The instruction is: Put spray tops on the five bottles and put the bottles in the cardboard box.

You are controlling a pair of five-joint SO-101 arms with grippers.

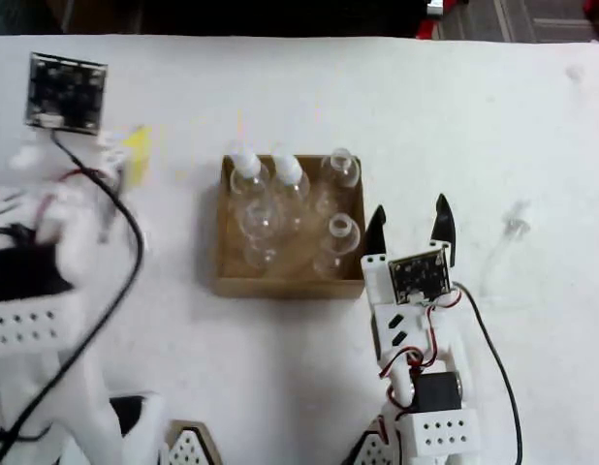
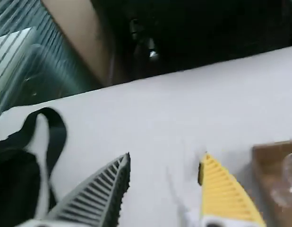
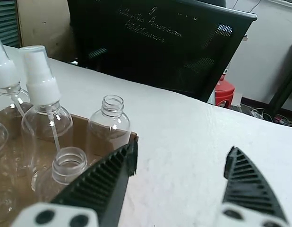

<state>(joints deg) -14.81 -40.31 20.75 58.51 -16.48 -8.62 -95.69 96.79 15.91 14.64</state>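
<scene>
The cardboard box sits mid-table with several clear bottles standing in it. Two at its back carry white spray tops; in the right wrist view one capped bottle is close by. Two uncapped bottles stand along the box's right side, and both uncapped bottles face the right wrist camera. My right gripper is open and empty just right of the box. My left gripper, grey and yellow fingered, is open over a loose spray top left of the box.
A loose spray top with its tube lies on the table to the right of my right gripper. A black cable runs along the left arm. A dark chair stands beyond the far table edge.
</scene>
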